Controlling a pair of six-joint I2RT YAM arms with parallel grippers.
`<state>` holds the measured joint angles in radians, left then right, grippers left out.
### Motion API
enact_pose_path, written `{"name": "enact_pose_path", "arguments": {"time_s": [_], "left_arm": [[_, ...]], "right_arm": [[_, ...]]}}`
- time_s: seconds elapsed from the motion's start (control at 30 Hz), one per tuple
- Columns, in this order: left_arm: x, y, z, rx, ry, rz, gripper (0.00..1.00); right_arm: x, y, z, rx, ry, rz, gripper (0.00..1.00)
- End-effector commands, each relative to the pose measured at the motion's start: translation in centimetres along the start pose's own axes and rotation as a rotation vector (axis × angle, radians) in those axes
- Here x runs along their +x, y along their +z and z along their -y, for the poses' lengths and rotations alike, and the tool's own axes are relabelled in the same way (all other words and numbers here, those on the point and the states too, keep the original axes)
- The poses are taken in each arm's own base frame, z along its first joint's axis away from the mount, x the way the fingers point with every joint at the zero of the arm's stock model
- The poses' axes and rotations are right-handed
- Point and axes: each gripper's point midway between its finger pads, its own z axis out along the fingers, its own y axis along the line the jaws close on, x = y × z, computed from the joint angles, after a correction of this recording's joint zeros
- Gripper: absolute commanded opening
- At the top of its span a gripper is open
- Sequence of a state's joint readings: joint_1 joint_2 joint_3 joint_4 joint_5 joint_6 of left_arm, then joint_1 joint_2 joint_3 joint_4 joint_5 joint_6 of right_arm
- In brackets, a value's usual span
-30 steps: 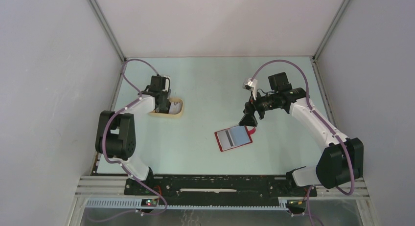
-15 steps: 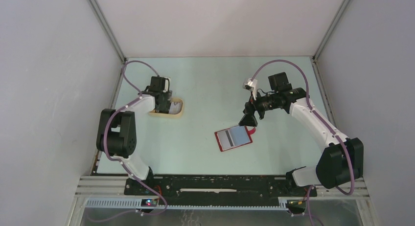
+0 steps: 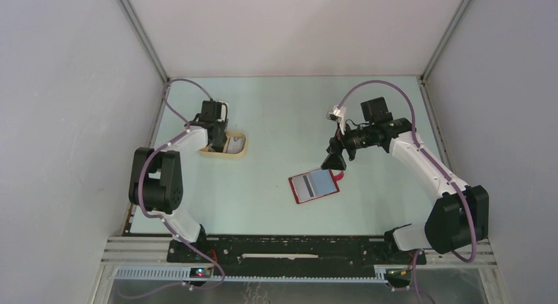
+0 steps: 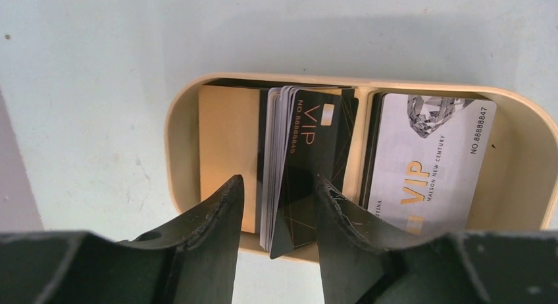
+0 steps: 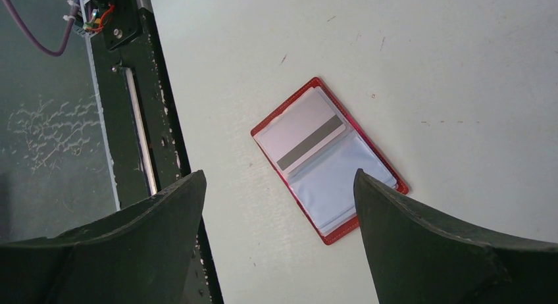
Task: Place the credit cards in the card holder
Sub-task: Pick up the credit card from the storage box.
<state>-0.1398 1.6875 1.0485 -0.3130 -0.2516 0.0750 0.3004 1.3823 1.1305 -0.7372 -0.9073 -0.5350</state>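
The credit cards sit in a tan oval tray (image 3: 239, 152). In the left wrist view a golden-brown card (image 4: 227, 139) lies at the left, a stack of cards fronted by a black VIP card (image 4: 303, 146) stands on edge in the middle, and a whitish VIP card (image 4: 428, 152) lies at the right. My left gripper (image 4: 278, 205) is open, its fingers straddling the upright stack. The red card holder (image 3: 314, 186) lies open on the table, with a white, grey-striped card (image 5: 304, 133) in its left half. My right gripper (image 5: 278, 179) is open and empty above the holder's far right edge.
The tray's rim (image 4: 174, 139) surrounds the cards near the left wall. The black front rail (image 5: 141, 120) with wiring runs along the table's near edge. The holder's red closure tab (image 3: 340, 177) sticks out beside the right gripper.
My left gripper has closed slightly over the tray. The right arm and the card holder have not moved.
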Motion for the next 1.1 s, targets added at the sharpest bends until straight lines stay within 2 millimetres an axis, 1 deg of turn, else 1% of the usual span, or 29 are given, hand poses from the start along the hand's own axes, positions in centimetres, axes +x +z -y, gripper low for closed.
{"name": "enact_pose_path", "arguments": {"time_s": [0.0, 0.23, 0.53, 0.77, 0.97, 1.07], "left_arm": [[-2.3, -1.6, -1.8, -0.068, -0.044, 0.083, 0.48], [-2.4, -1.7, -2.1, -0.083, -0.049, 0.091, 0.46], [-2.2, -1.2, -1.4, -0.047, -0.038, 0.074, 0.34], [-2.0, -1.1, -1.2, -0.031, -0.037, 0.065, 0.21], [-2.2, -1.4, -1.0, -0.019, -0.039, 0.073, 0.01], [-2.2, -1.4, -0.8, -0.009, -0.04, 0.078, 0.0]], "right_arm": [[-0.8, -0.4, -0.4, -0.01, -0.027, 0.024, 0.92], [-0.8, -0.5, -0.4, -0.012, -0.026, 0.024, 0.92], [-0.8, -0.5, -0.5, -0.011, -0.028, 0.027, 0.92], [-0.9, -0.6, -0.5, -0.011, -0.029, 0.03, 0.92], [-0.9, -0.6, -0.5, -0.011, -0.027, 0.03, 0.92], [-0.9, -0.6, -0.5, -0.012, -0.028, 0.03, 0.92]]}}
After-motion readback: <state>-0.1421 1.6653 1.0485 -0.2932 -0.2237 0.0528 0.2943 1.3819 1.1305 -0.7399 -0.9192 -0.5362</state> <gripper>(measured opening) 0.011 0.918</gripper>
